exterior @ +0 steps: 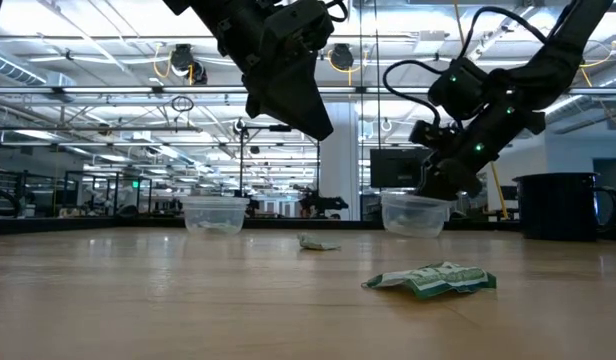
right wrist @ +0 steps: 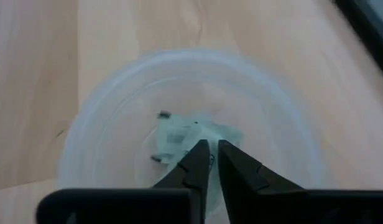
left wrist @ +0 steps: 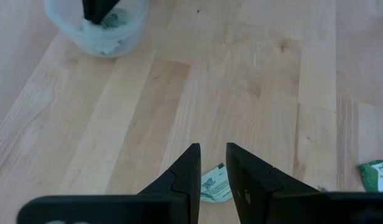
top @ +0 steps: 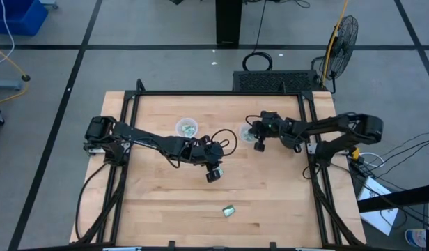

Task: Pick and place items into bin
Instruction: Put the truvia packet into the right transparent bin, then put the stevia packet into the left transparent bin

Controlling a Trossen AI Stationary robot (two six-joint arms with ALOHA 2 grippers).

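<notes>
Right gripper (right wrist: 209,148), nearly closed, holds a packet (right wrist: 179,134) over a cup (right wrist: 104,112); left gripper (left wrist: 211,155), empty, hovers at five o'clock of the other cup (top: 187,127).

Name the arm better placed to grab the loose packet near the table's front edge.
Left. Its end effector hangs over the open wood nearer the packet, though another packet lies right under it. The right end effector is farther back, over a clear cup.

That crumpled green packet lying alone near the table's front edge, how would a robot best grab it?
From straight above, closing the jaws across the green packet at its narrow width. It lies almost flat on the table, but its crumpled, raised edges give something to pinch.
</notes>
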